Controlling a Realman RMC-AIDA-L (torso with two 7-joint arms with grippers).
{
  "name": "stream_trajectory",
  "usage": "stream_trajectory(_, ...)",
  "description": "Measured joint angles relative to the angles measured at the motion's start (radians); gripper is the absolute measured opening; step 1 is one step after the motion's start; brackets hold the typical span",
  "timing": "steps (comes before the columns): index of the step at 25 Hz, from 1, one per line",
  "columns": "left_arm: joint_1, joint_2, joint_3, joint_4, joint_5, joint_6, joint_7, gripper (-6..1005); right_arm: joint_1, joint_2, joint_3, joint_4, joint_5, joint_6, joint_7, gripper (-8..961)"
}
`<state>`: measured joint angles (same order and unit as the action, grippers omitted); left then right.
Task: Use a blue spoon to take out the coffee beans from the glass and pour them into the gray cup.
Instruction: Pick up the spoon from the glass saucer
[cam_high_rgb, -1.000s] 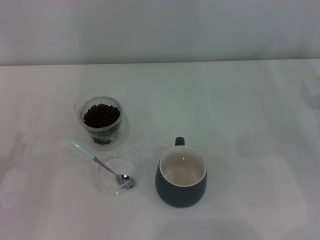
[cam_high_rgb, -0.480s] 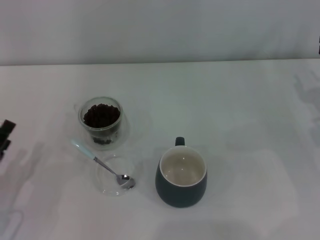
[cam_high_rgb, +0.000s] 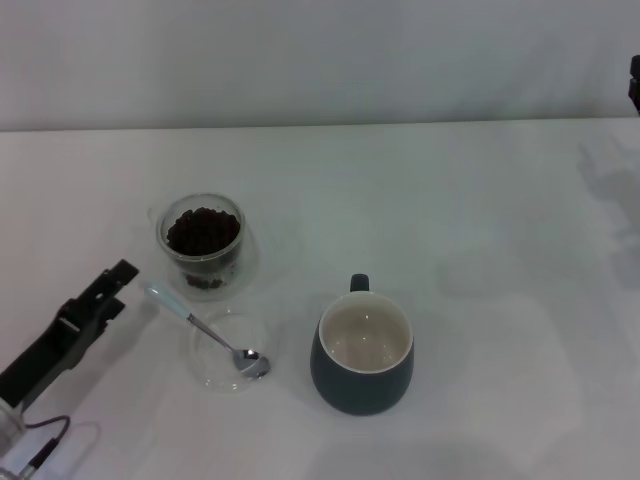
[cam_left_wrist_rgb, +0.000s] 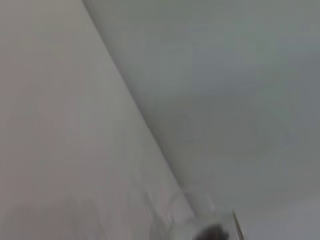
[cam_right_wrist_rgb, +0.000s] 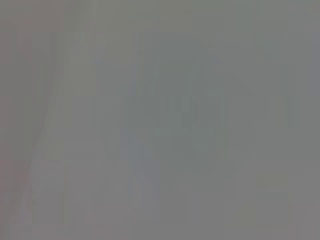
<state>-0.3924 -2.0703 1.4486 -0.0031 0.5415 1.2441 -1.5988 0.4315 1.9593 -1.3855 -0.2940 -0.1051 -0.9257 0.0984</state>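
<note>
Blue spoon bowl-down in clear dish; left hand just beside, empty, opening unclear.

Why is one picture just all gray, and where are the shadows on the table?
Right wrist view: plain gray blur, nothing can be made out. Left wrist view: smeared; only a hazy clear glass rim shows. Head view: sharp, with soft light; faint shadows on the white table lie beside the dark blue-gray mug and under the left gripper.
</note>
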Motion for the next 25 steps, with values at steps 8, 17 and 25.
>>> stream_trajectory(8,-0.034,0.006,0.056,0.007,0.01,-0.032,-0.028,831,0.012,0.027,-0.004,-0.003,-0.003,0.005,-0.057,523)
stream_trajectory(17,-0.067,0.021,0.066,0.011,0.069,-0.077,-0.04,830,0.013,0.038,0.004,-0.003,-0.004,0.007,-0.063,523)
stream_trajectory(25,-0.09,0.033,0.066,0.013,0.096,-0.111,-0.034,828,0.02,0.042,0.005,0.001,0.002,0.007,-0.063,523)
